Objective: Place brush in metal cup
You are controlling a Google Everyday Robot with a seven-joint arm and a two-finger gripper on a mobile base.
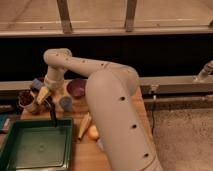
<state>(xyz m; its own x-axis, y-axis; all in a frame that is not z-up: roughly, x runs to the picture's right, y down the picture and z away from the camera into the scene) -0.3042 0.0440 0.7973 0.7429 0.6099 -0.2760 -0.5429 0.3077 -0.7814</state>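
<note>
One wooden table (115, 155) before dark windows — tool (48, 102) clenched on brush (52, 114) above green tray (35, 145).

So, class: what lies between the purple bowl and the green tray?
In the camera view, the grey-blue cup stands between the purple bowl and the green tray. The end effector, left of it, holds the brush.

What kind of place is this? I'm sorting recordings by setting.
Probably a lab test bench: a wooden table by windows, cluttered with a green tray and purple bowl. The gripper holds the brush above the tray.
</note>
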